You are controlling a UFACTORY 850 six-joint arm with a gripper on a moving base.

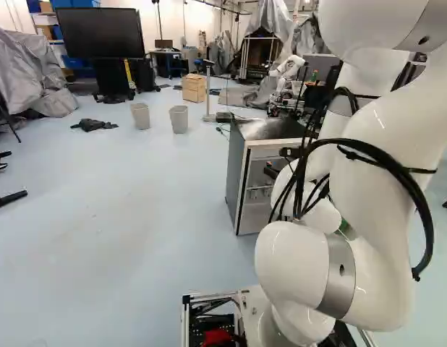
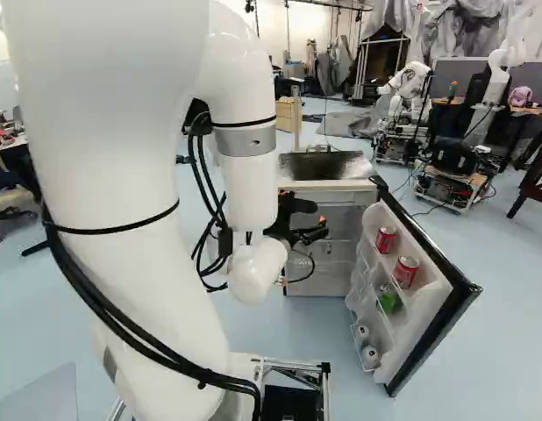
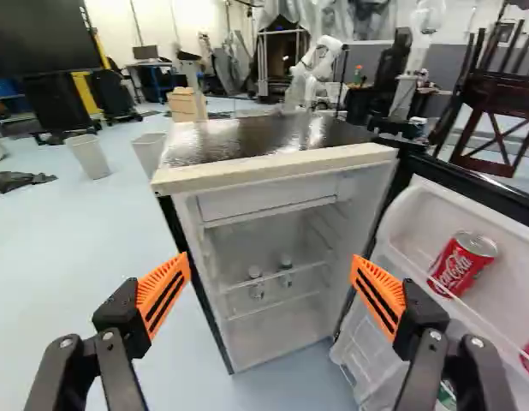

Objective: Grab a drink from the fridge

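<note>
In the right base view my gripper (image 2: 304, 230) is in front of the small fridge (image 2: 332, 186), whose door (image 2: 429, 294) hangs wide open to the right. The wrist view shows the gripper (image 3: 270, 287) open, nothing between its orange pads, facing the fridge's interior (image 3: 269, 223). Two small bottles (image 3: 256, 284) stand on a shelf inside. A red can (image 3: 463, 262) sits on the upper door shelf, beyond and beside one finger. The right base view shows a second red can (image 2: 405, 271), a green can (image 2: 389, 300) and white items (image 2: 369, 355) lower in the door.
Two grey bins (image 1: 140, 116) and a wooden box (image 1: 194, 88) stand on the floor beyond the fridge, left of it. Another robot (image 2: 446, 175) is behind the door. A wooden chair (image 3: 496, 111) stands past the door in the wrist view.
</note>
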